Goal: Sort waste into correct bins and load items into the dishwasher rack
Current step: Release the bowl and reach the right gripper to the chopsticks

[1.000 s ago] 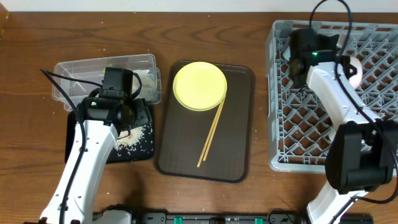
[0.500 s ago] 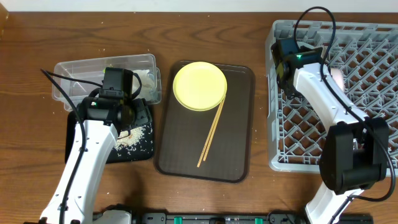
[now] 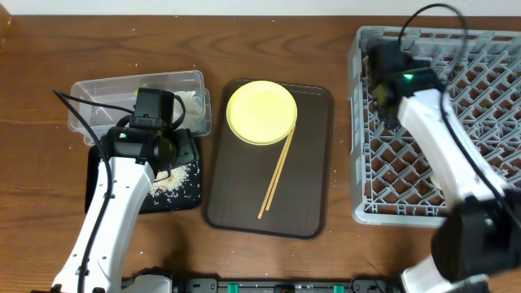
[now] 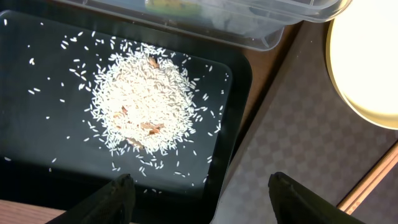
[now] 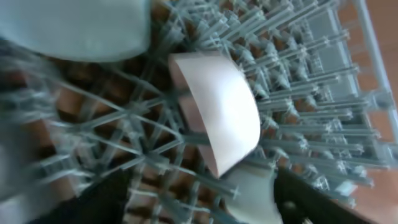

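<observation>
My left gripper (image 4: 199,202) hangs open over the near edge of the black tray (image 4: 37,143), which holds a heap of rice scraps (image 4: 146,102). The clear tub (image 3: 106,89) lies just beyond it. A yellow plate (image 3: 260,112) and the chopsticks (image 3: 277,175) rest on the brown serving tray (image 3: 309,203). My right gripper (image 5: 205,205) is open over the grey dishwasher rack (image 3: 488,163), at its far left corner (image 3: 376,73). A pale cup (image 5: 217,112) lies tilted among the pegs, free of the fingers. A light blue bowl (image 5: 81,28) sits beside it.
The serving tray fills the middle of the wooden table (image 3: 49,49), between the bins and the rack. The right arm (image 3: 440,146) crosses the rack diagonally and hides the cup in the overhead view. The tub's rim (image 4: 249,18) borders the black tray.
My right gripper went from shut to open and let go of the pale cup, which now lies in the rack. The right arm swung over the rack. The left arm has not moved.
</observation>
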{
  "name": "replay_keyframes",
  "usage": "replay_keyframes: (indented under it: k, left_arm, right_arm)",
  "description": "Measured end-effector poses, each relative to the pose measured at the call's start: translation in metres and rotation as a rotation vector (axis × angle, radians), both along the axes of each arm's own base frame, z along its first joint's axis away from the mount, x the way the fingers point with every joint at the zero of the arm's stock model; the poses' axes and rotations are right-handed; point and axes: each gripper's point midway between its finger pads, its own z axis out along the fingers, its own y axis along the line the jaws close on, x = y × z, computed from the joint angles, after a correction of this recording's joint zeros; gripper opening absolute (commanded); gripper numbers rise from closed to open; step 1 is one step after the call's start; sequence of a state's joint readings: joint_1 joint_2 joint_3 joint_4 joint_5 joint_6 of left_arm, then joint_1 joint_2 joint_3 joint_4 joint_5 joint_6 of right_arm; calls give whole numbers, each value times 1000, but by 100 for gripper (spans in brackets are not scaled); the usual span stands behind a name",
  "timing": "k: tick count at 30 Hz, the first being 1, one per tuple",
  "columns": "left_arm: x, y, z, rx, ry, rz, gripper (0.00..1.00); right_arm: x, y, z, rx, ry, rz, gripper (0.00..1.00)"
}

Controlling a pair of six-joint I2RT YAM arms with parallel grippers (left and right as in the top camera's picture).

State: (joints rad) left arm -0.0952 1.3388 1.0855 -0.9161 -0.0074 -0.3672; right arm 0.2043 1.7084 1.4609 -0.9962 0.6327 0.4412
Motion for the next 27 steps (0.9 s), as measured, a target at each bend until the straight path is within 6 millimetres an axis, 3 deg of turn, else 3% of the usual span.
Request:
replay_keyframes:
  k: [4,8,16,21,27]
  left_arm:
    - [0,0,0,0,0,0,72]
    - [0,0,0,0,0,0,73]
    - [0,0,0,0,0,0,73]
    - [0,0,0,0,0,0,73]
    - [0,0,0,0,0,0,73]
  right_arm:
    - [2,30,38,194,-129,119,78]
    - [1,76,39,412,-111,284,73]
    - [-15,169,-1,638,74,509,71]
    - [-38,222,-44,667,240,587,64]
    - [-73,254,-95,624,427,554,60]
